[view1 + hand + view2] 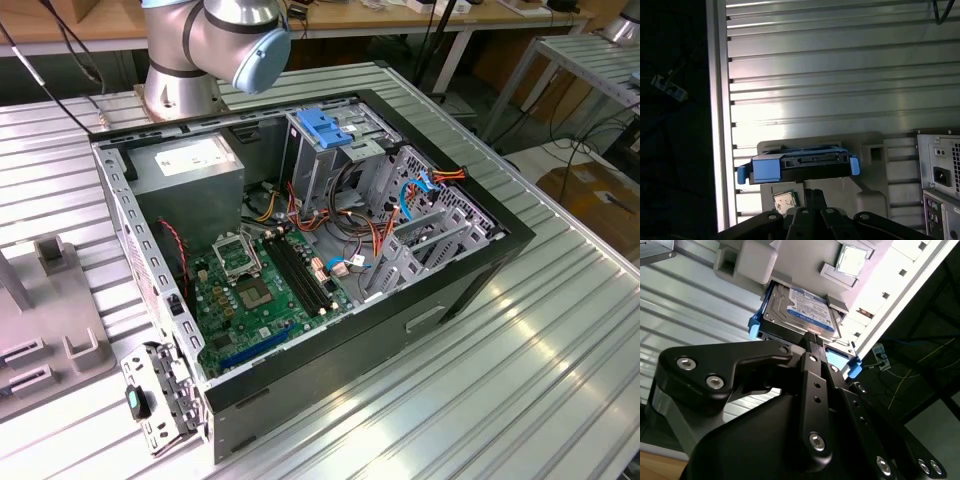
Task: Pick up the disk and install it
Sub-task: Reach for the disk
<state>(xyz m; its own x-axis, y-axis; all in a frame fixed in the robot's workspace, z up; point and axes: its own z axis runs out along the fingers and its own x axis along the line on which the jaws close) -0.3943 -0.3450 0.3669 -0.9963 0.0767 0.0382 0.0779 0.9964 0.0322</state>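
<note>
The disk (801,310) is seated in a grey holder (752,262) on the ribbed tabletop (840,75); the gripper (813,192) is held close to it, fingers (808,196) pressed together, nothing grasped.

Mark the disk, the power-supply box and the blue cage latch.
disk (807,310): second wrist view, on its blue-and-white label.
power-supply box (190,157): exterior view, on its white sticker.
blue cage latch (328,128): exterior view, on the middle of its flat top.

An open computer case (400,335) lies on a ribbed metal table (540,400).
</note>
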